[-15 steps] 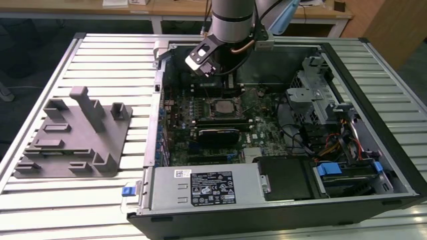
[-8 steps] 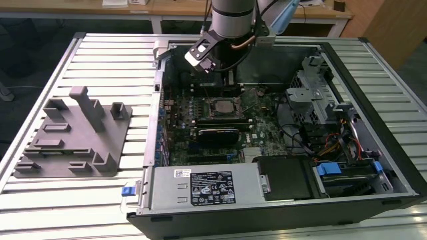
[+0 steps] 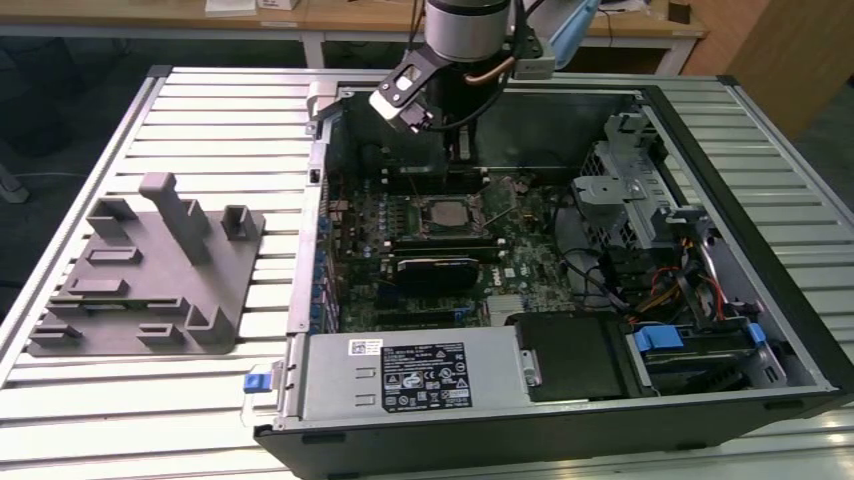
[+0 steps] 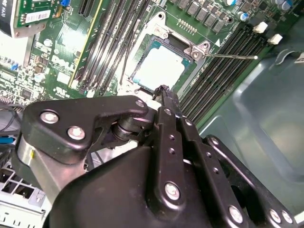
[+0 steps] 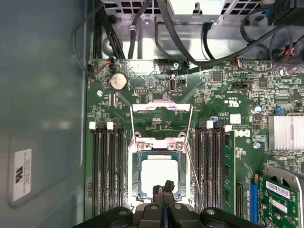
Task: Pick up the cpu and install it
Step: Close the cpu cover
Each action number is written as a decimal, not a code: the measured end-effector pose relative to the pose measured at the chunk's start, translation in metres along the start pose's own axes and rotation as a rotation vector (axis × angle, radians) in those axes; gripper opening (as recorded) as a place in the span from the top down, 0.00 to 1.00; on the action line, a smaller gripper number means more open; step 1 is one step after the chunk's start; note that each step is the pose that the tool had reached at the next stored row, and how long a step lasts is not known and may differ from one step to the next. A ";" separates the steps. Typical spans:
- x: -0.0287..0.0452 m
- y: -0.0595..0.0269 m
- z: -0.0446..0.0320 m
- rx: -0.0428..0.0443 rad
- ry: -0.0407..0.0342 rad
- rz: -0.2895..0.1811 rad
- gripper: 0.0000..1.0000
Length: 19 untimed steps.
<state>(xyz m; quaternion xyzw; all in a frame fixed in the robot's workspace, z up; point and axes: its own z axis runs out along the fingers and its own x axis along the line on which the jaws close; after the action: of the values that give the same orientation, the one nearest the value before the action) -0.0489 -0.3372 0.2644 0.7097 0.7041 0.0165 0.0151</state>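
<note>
Silvery-topped, the cpu [image 5: 159, 173] is seated in the socket [image 5: 137, 164], whose retention frame [image 5: 161, 105] is raised open; the gripper [image 5: 164, 190], closed on nothing, is held just above the socket's edge; seating is judged underway, gentleness being called for

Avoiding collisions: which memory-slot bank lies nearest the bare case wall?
The bank below the coin cell; the other bank sits toward the finned heatsink.
</note>
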 end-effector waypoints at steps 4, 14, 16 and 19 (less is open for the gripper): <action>0.0000 0.0000 -0.0005 -0.0001 0.0003 0.000 0.89; 0.0010 0.0120 -0.0002 0.0001 -0.0001 0.000 0.89; 0.0013 0.0166 0.0001 0.0000 -0.0001 0.000 0.89; 0.0021 0.0231 0.0004 0.0000 -0.0003 0.000 0.89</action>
<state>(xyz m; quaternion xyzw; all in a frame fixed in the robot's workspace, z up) -0.0258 -0.3352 0.2651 0.7097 0.7041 0.0164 0.0152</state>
